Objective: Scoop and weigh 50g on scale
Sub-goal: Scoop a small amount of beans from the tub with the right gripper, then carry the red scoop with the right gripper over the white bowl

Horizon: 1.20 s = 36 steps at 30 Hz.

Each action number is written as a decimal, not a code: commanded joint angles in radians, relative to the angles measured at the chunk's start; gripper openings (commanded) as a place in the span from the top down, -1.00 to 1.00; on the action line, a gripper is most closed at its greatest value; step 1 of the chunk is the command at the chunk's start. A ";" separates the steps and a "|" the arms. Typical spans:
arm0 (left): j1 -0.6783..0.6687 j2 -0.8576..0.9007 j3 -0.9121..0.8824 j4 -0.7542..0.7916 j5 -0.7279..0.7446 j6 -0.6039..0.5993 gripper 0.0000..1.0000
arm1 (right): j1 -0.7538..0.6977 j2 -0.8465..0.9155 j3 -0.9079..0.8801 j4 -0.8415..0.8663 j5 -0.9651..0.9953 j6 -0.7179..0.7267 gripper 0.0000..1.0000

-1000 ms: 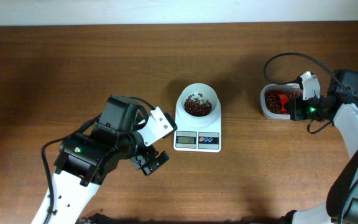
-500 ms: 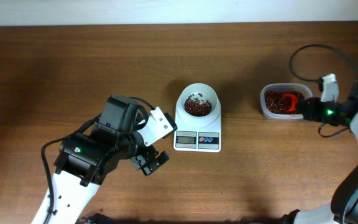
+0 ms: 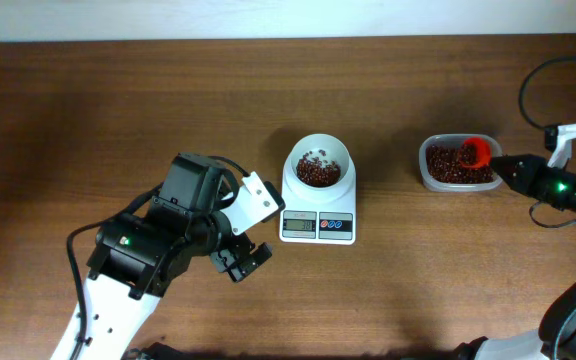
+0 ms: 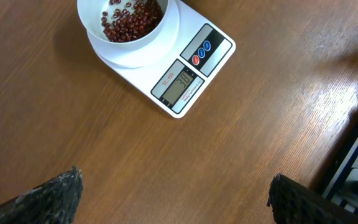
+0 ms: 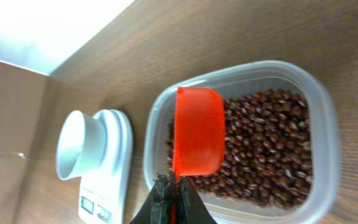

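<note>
The white scale [image 3: 318,222] stands mid-table, and its round bowl [image 3: 318,163] holds a small heap of dark red-brown beans [image 3: 317,174]. From the left wrist, the scale [image 4: 185,74] and the beans [image 4: 132,15] lie ahead of my open left gripper [image 4: 176,200], whose fingers [image 4: 48,198] hang over bare wood. My left gripper [image 3: 243,258] is near and left of the scale. My right gripper [image 5: 174,200] is shut on the handle of an orange-red scoop [image 5: 197,130] over the beans [image 5: 269,146] in the tub. In the overhead view the scoop [image 3: 476,151] sits at the tub's right end.
The clear plastic tub [image 3: 425,170] of beans stands to the right of the scale, with its rim [image 5: 247,70] close under the scoop. A black cable [image 3: 528,95] loops above the right arm. The table's far edge meets a white wall.
My right arm has drawn back to the right, and the scoop has shifted from the tub's middle to its right end. The left arm and the scale have not moved.
</note>
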 commanded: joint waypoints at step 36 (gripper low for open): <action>0.006 -0.005 0.019 0.001 -0.003 0.016 -0.98 | 0.464 0.005 -0.003 0.066 -0.406 0.002 0.92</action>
